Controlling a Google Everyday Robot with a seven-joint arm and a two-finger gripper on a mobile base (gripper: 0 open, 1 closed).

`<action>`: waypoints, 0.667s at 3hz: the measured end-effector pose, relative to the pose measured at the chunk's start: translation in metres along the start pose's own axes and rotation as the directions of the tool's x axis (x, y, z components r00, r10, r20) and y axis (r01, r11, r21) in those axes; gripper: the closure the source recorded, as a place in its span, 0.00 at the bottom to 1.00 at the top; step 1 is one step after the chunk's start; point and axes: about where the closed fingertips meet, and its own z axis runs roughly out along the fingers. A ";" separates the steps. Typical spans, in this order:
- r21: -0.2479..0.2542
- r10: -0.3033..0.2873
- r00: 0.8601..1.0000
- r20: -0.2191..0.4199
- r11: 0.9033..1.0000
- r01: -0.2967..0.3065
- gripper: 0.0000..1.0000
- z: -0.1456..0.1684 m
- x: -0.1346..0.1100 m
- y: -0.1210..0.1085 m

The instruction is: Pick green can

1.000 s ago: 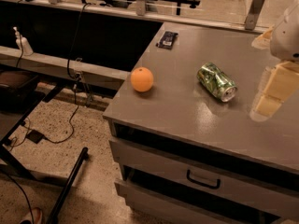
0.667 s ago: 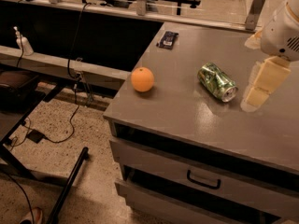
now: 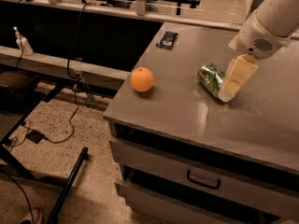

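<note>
Green can lies on its side on the cabinet top, right of the orange. Gripper overlaps the can's end farthest from the orange. It's spread, not clamped.

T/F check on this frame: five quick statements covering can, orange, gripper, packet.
1. The can lies on its side on the cabinet top. True.
2. The orange is right of the can in the view. False: it is left of it.
3. The gripper overlaps the can's right end in the view. True.
4. The packet sits in a drawer. False: it lies on the cabinet top, near the far edge.
5. The orange touches the can. False: they are apart.
</note>
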 end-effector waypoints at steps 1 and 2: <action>-0.001 0.019 1.000 -0.014 1.000 -0.019 0.00 0.025 -0.006 -0.007; -0.019 0.039 0.998 -0.056 0.999 -0.040 0.00 0.054 -0.003 -0.009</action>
